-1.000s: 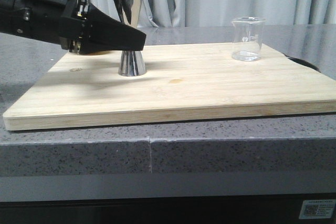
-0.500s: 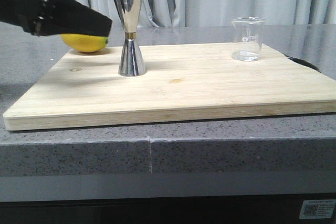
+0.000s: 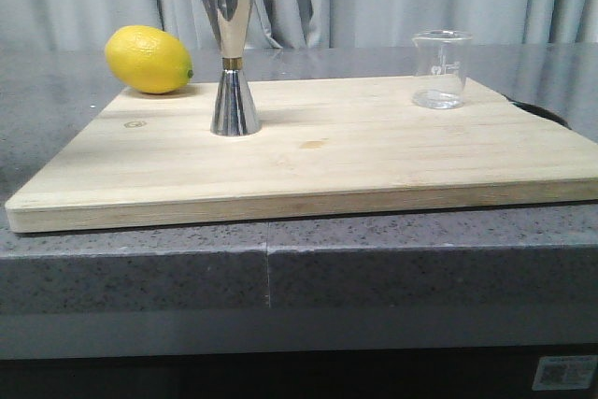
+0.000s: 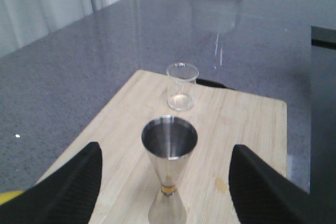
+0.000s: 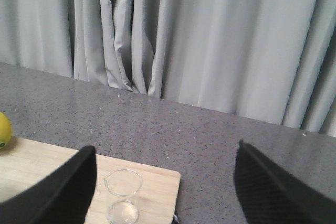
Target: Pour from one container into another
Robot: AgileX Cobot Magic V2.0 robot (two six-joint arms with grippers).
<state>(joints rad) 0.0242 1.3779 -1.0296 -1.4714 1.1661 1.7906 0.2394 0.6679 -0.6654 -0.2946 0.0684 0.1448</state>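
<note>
We see the small clear glass beaker [image 3: 440, 69] near the pale wooden board's [image 3: 374, 151] far-right edge, well apart from the tall polished steel hourglass jigger [image 3: 230, 53]; both claws, left claw [image 4: 165, 182] and right claw [image 5: 165, 190], are spread wide, grasping nothing.

Bare board centre frame between jigger [image 3: 231, 53] left and beaker [image 3: 440, 69] right, lemon [image 3: 149, 60] obstructing upper-left corner

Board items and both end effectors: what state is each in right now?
Beaker: upright on the board, free, a little clear liquid at the bottom.
Jigger: upright, ungripped, cup looks empty.
Lemon: resting at the board's far left corner.
Left end effector: open, nothing held.
Right end effector: open, nothing held.
</note>
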